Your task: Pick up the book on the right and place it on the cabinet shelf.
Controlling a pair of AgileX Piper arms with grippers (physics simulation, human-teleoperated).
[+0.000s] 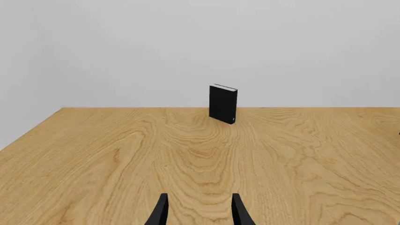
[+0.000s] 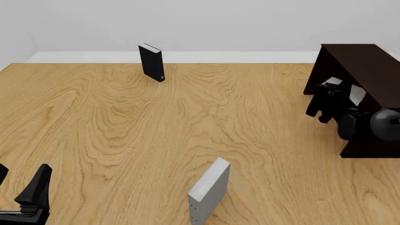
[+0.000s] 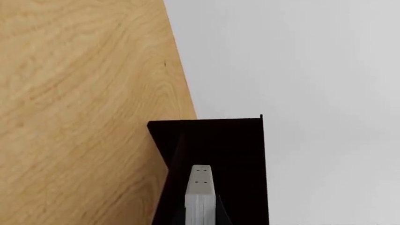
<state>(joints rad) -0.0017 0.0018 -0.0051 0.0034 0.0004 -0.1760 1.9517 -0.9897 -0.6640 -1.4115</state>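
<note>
In the left wrist view, the left gripper (image 1: 198,211) hangs empty with its jaws parted over the table (image 1: 93,159), facing the black book (image 1: 223,103). In the front view, the dotted grey book (image 2: 209,192) stands nearest, while the right gripper (image 2: 336,104) reaches into the cabinet shelf (image 2: 368,61). In the right wrist view, the book (image 3: 200,197) sits clamped inside the cabinet; the release is best made only once it rests flat.

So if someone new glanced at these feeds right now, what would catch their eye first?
Probably the dark cabinet at the table's far right, with the right arm reaching into its open side and the right tool holding a light grey book inside. Next, another grey book standing upright near the front middle of the table, and a black book upright near the far edge. The left tool sits open at the near left.
</note>
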